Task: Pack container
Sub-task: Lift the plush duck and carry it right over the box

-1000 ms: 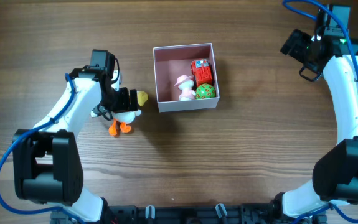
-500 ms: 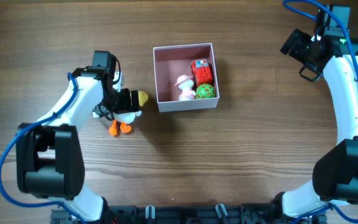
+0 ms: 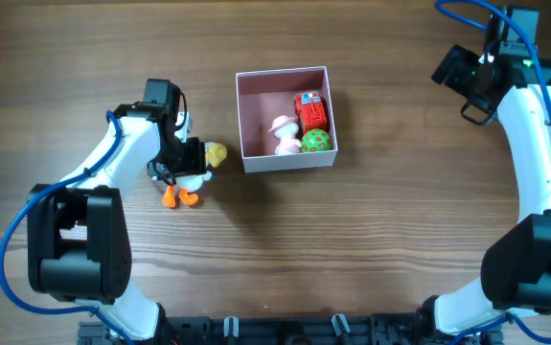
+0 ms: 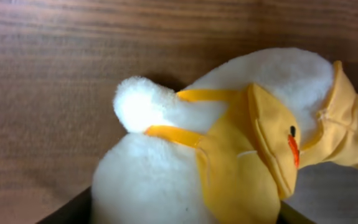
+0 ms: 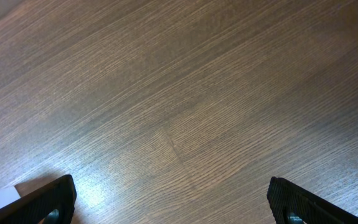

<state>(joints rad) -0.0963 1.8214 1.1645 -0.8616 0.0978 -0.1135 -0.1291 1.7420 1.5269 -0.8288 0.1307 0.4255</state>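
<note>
The container, a square white-walled box with a pink inside, sits at the table's middle. It holds a red toy, a pink figure and a green ball. Left of it a white plush duck with a yellow bill and orange feet lies on the wood. My left gripper is down over the duck. In the left wrist view the duck fills the gap and both jaws press its sides at my left gripper. My right gripper hangs open at the far right, its fingers wide over bare wood.
The wooden table stretches around the box. The right arm runs along the right edge, and the left arm reaches in from the lower left. The arm bases stand at the front corners.
My left gripper's jaws have come in on the duck, and the duck has shifted slightly to the left with its feet. The right arm has not moved.
</note>
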